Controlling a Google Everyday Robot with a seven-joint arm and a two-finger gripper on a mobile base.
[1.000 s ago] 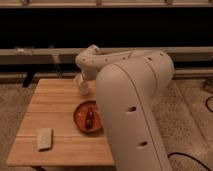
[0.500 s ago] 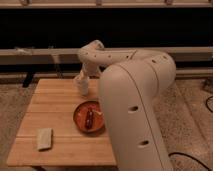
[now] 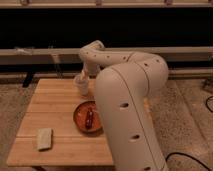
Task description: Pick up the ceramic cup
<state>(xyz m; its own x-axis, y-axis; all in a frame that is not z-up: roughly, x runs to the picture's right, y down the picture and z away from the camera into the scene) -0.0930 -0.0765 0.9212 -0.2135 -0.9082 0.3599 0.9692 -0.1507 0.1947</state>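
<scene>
The ceramic cup (image 3: 80,86) is small and pale. It stands near the far edge of the wooden table (image 3: 60,107), just beyond the orange plate. My gripper (image 3: 82,76) points down from the bent white arm (image 3: 127,90) and sits right at the cup's top, partly covering it. The cup is not lifted off the table.
A round orange plate (image 3: 80,120) holding a dark reddish item (image 3: 89,117) lies mid-table, partly behind my arm. A pale rectangular block (image 3: 44,138) lies at the front left. A dark wall with a horizontal rail (image 3: 40,51) runs behind the table. A cable (image 3: 209,102) lies on the floor at right.
The arm's upper bend has shifted slightly over the last second. The gripper has stayed at the cup, which shows no clear movement.
</scene>
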